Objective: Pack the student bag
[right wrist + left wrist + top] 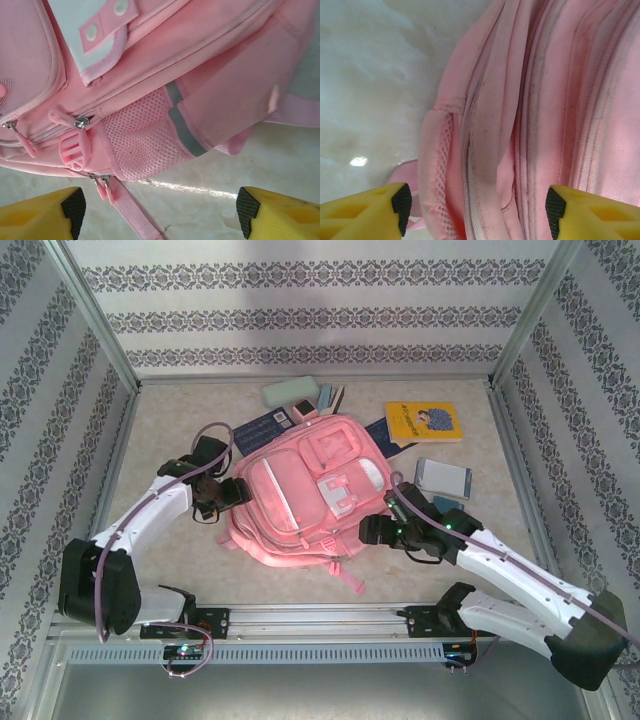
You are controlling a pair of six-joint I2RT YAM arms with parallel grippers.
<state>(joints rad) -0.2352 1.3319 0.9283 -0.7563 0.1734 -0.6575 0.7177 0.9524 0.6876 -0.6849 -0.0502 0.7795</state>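
- Closest to its wrist camera, the left gripper (476,212) has its yellow, black-tipped fingers (365,210) spread wide apart. The seamed side of the student bag (545,100) fills the gap between them, and nothing is clamped.
- From above, that gripper sits against the bag's left side, towards the left edge of the desk (170,420).
- The right gripper (160,210) also has its fingers wide apart and holds nothing. It hovers over bare desk just beside the bag's mesh side pocket (145,135), which is crossed by a grey stripe (182,120).
- A round pink zipper pull (75,150) hangs at the pocket's left.
- The bag lies flat in the middle of the desk, front pockets facing up, with a strap trailing towards the near edge.
- A yellow book (424,421) lies near the far right corner.
- A grey-blue case (443,478) lies nearer, just right of the bag.
- A pale green block (290,393) rests by the far edge.
- A dark blue booklet (262,427) pokes out from under the bag's far left side.
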